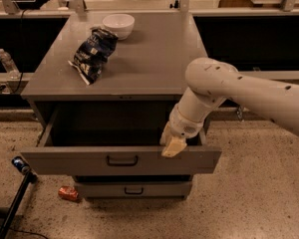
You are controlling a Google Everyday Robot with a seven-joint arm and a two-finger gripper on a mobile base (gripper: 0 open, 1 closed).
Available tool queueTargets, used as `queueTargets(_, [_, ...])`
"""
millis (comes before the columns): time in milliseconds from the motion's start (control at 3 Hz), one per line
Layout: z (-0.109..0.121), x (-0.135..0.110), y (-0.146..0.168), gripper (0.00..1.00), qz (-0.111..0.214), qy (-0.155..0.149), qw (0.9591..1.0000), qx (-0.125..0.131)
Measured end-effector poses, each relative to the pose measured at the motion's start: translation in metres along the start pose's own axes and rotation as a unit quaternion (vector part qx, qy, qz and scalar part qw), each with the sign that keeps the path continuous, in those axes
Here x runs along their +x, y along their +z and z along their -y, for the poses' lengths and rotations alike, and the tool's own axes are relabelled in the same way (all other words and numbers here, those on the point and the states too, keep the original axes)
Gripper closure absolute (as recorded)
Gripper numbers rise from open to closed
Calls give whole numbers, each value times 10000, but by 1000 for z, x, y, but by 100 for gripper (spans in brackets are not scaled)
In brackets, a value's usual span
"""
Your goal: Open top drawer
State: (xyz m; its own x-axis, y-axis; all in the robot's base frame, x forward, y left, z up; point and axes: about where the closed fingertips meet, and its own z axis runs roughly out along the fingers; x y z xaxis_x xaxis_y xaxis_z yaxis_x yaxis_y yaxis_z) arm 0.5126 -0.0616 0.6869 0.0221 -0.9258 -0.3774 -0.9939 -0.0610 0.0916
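The top drawer (65, 161) of the grey cabinet is pulled far out, showing its plain grey inside (109, 128). Its wide front panel has a small dark bar handle (122, 160) at the centre. My gripper (172, 146) hangs from the white arm (224, 86), which comes in from the right. The gripper is at the top edge of the drawer's front panel, to the right of the handle and apart from it.
On the cabinet top (154, 59) lie a white bowl (117, 25) and a dark snack bag (93, 53). A lower drawer (133, 189) shows below. A red can (68, 193) and a dark pole (15, 203) are on the floor at the left. A water bottle (8, 63) stands on the left ledge.
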Motion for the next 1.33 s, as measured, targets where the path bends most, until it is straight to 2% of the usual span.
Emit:
queueTargets(333, [-14,0,-7,71,55,115,9997,-215])
queueTargets(1000, [16,-6,-39,27,90,-79,9995,278])
queueTargets(1333, [31,-5,-45,23,110,-187,9987,459])
